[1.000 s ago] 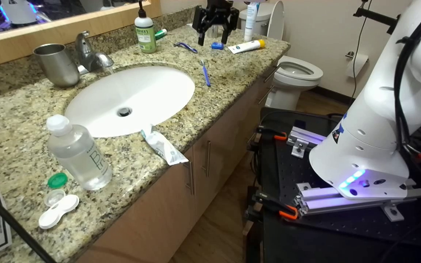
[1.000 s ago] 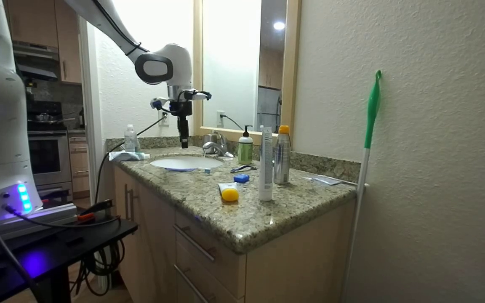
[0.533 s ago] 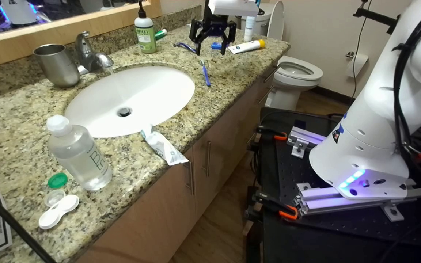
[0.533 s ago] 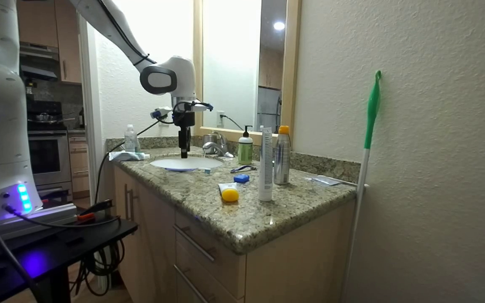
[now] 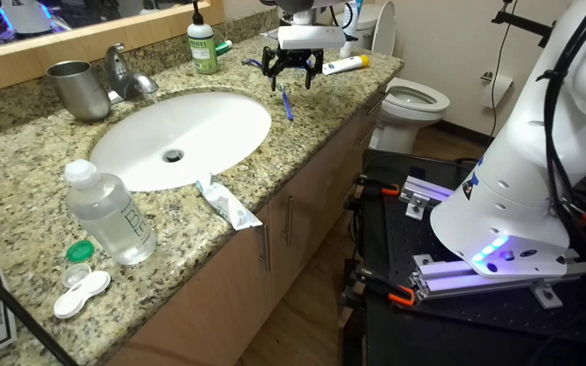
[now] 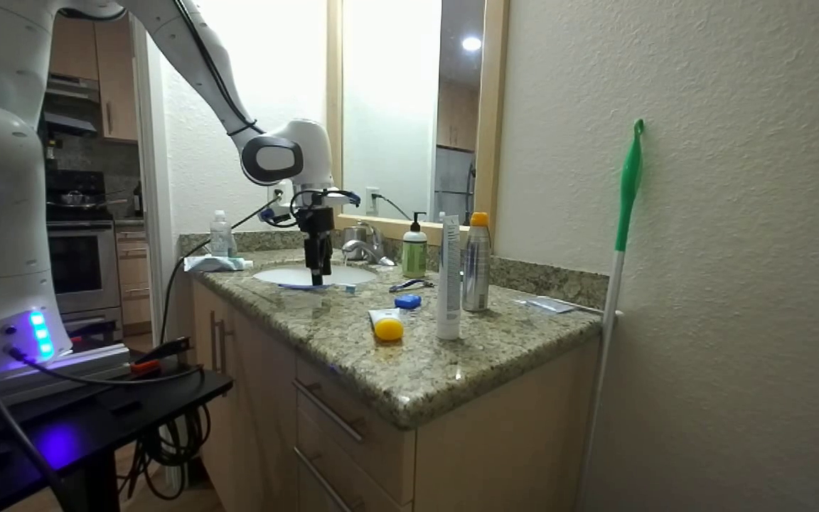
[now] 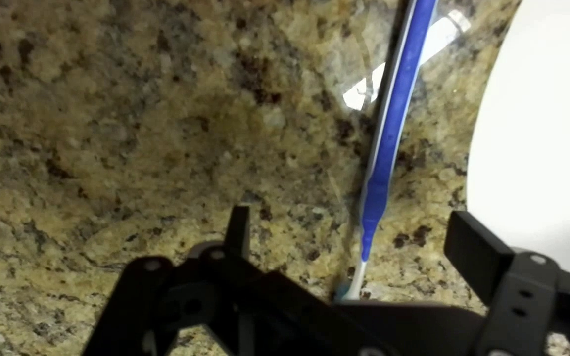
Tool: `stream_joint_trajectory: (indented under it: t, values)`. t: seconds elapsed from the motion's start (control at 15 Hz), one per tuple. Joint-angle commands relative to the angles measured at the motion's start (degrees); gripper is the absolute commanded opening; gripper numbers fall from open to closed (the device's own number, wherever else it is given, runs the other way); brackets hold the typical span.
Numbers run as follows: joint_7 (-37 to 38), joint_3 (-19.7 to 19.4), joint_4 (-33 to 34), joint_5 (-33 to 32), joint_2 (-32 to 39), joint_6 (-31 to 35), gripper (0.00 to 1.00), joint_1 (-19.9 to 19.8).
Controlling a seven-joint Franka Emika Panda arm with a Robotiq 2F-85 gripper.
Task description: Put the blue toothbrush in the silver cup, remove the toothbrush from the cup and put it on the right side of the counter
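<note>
On counter [image 5: 323,96], toothbrush [image 7: 394,118] lying flat, just beside sink [image 5: 211,127]. Gripper [image 5: 291,86] low above it, spread wide, unclenched, toothbrush running between its two sides in wrist view. Across sink, cup [image 5: 78,91] standing upright, just beside faucet [image 5: 125,81]. Crumpled tube [image 5: 228,203] at counter's edge; clear bottle [image 5: 112,218] near it. Pump bottle [image 5: 202,48] near mirror [image 6: 392,107].

In an exterior view, the silver cup [image 5: 78,91] at the far left is dull brushed metal, the faucet [image 5: 125,81] beside it shinier metal. The counter [image 5: 318,96] is polished stone, glossy with reflected light. The sink [image 5: 222,132] looks smooth; the blue toothbrush [image 7: 395,121], smooth plastic; the mirror frame [image 5: 94,43], pale wood. The wall [image 6: 736,284] is rough-textured.
</note>
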Motion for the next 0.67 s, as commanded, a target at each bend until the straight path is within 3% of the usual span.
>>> stream_joint_trajectory:
  t: [0.0, 0.13, 0.6]
  values:
    - [1.0, -0.83, 2.75, 0.37, 3.4, 1.09, 1.0, -0.73]
    - [0.43, -0.84, 1.3, 0.19, 1.16, 0.2, 1.0, -0.29]
    - [1.0, -1.17, 3.3, -0.55, 3.99, 0.87, 1.0, -0.1]
